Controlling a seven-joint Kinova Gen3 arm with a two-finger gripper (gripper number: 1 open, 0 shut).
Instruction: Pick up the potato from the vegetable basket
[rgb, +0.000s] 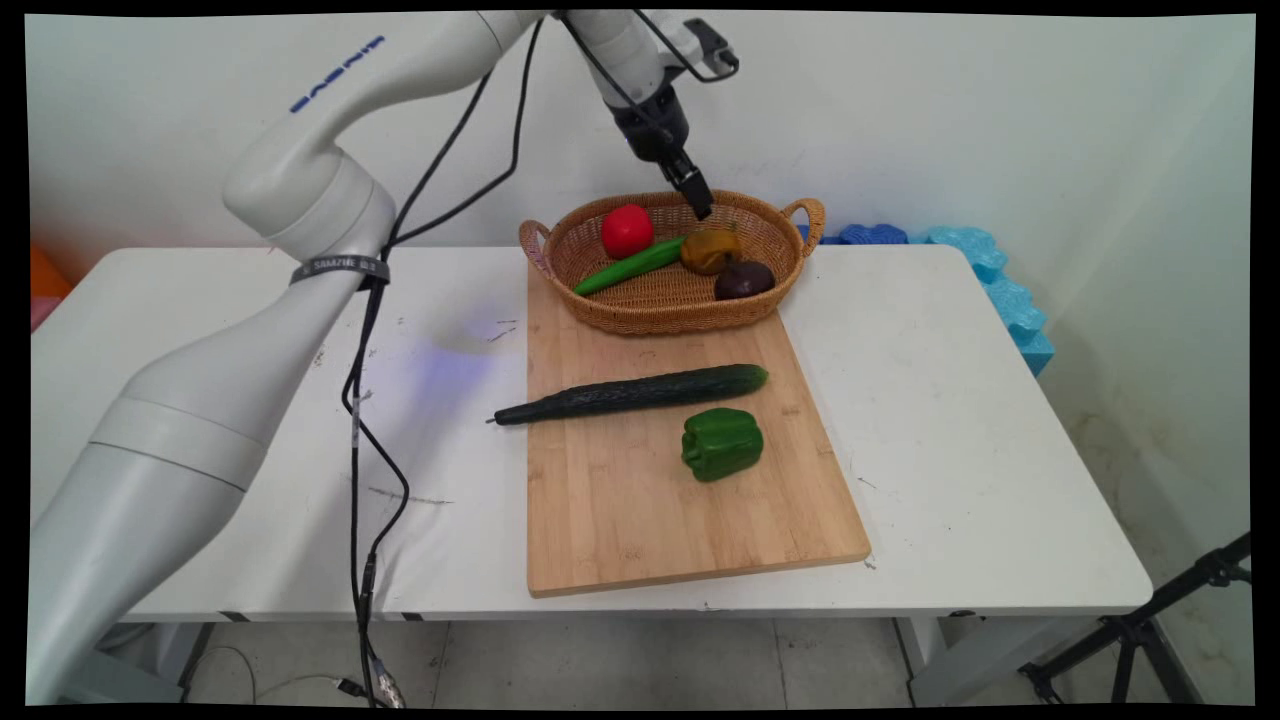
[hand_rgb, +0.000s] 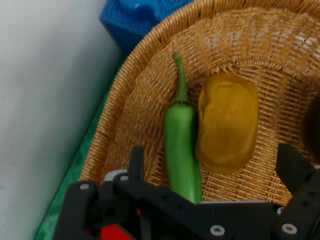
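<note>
My gripper (rgb: 702, 206) hangs open over the far side of a wicker basket (rgb: 590, 305), with nothing between its fingers. In the hand view the gripper (hand_rgb: 215, 165) has its fingers spread wide over a long green chilli (hand_rgb: 181, 150) and a yellow pepper (hand_rgb: 227, 122), which lie side by side on the basket floor (hand_rgb: 135, 115). In the main view the basket also holds a red tomato (rgb: 627, 231), the green chilli (rgb: 632, 266), the yellow pepper (rgb: 710, 250) and a dark purple vegetable (rgb: 743, 280). The gripper is nearest the yellow pepper.
The basket stands on the far end of a wooden cutting board (rgb: 640, 520). On the board lie a long dark cucumber (rgb: 635, 393) and a green bell pepper (rgb: 722, 443). Blue foam blocks (rgb: 1000, 290) line the table's far right edge. Black cables (rgb: 355, 420) hang at the left.
</note>
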